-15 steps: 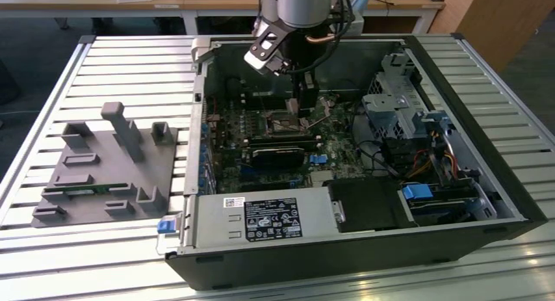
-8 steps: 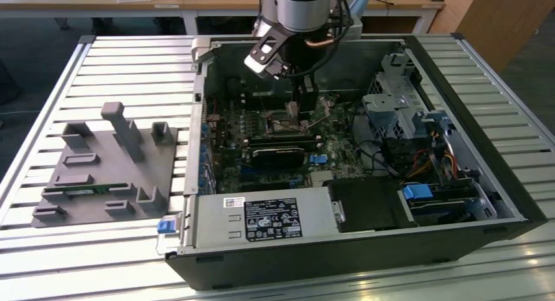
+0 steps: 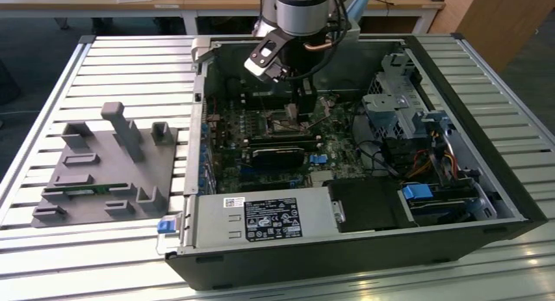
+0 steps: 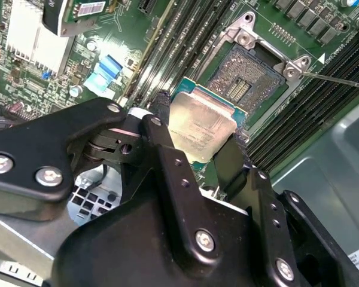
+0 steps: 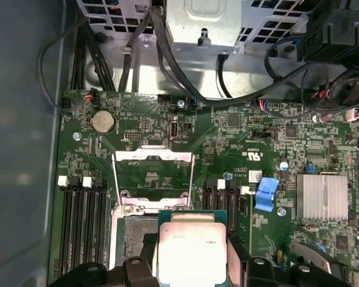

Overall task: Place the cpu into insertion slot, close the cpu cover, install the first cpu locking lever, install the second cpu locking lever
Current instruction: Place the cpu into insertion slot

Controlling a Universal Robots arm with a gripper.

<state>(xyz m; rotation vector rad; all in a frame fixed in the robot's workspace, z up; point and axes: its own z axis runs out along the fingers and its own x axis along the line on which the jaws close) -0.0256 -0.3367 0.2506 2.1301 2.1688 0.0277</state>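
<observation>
Grey plastic comes first: at the exterior view's left we see a moulded fixture block (image 3: 104,164) on the slatted table (image 3: 52,80), well apart from the work. Further right lies the open computer case (image 3: 303,265), and over its green motherboard (image 3: 260,177) hangs the gripper (image 3: 293,108). Right of that stand the metal drive cages (image 3: 390,109).

In the second wrist view the black fingers (image 4: 161,128) pinch the cpu (image 4: 203,122) by two opposite edges, silver top towards the camera. The insertion slot (image 4: 240,81) lies just beyond the fingertips, bare and dark inside its metal rim. In the first wrist view the cpu overlaps one side of the insertion slot and a strip of it shows alongside, so we judge the cpu offset sideways rather than centred. Its edges run parallel with the rim, so no turn seems needed. The cpu cover (image 5: 152,156) lies swung open on the far side of the insertion slot from the gripper.
</observation>
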